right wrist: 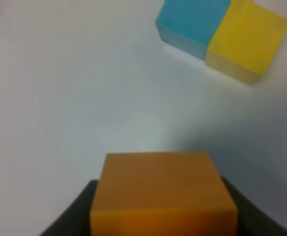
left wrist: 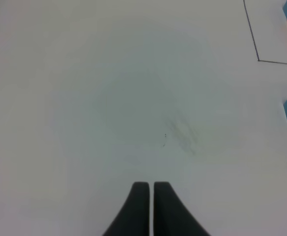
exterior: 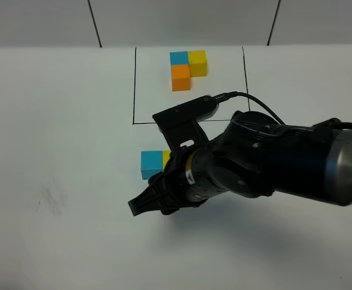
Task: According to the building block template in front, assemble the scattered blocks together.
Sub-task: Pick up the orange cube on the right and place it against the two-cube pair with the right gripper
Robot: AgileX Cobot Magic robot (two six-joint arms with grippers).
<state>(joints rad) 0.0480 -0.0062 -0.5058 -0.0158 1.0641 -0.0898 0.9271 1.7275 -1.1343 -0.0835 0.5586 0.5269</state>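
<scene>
Orange block (right wrist: pixel 163 194) is pinched by right gripper (exterior: pixel 138 206), blue block (right wrist: pixel 195 22) and yellow block (right wrist: pixel 244 42) lying ahead; left gripper (left wrist: pixel 150 189) is pressed together.

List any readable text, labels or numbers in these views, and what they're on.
None readable in any view.
Right arm: small pale mark near the wrist, too small to read.
Template blocks, blue block, yellow block, orange block: plain faces, no print.
</scene>
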